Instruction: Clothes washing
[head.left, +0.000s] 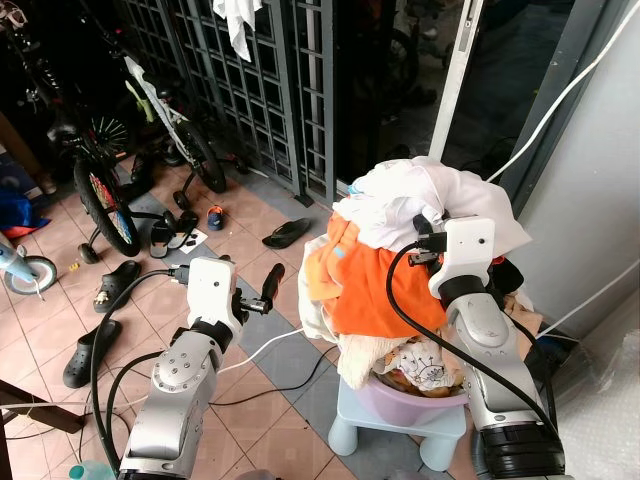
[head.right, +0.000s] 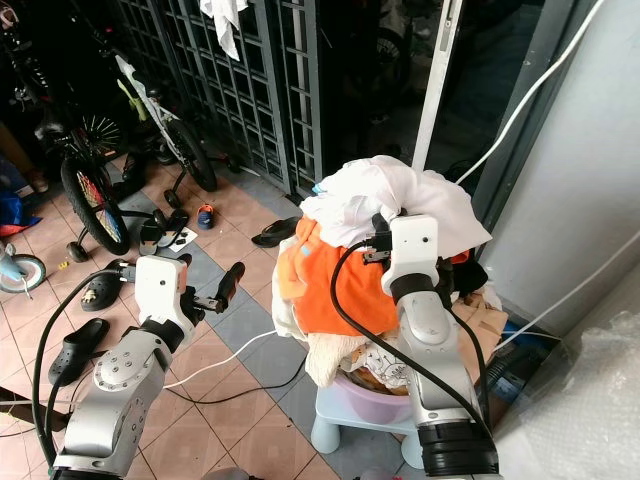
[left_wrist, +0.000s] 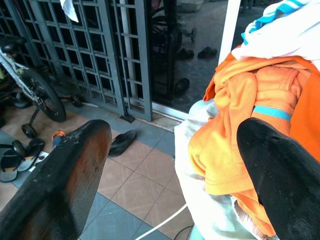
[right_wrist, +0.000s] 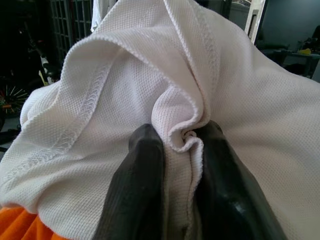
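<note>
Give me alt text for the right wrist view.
The right gripper pinches a fold of white shirt between its two black fingers. An orange garment peeks from under the shirt.

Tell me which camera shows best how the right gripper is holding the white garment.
The right wrist view: the right gripper pinches a fold of the white garment between its fingers. The eye views show the garment topping the pile with the wrist against it. The left wrist view shows its edge.
</note>
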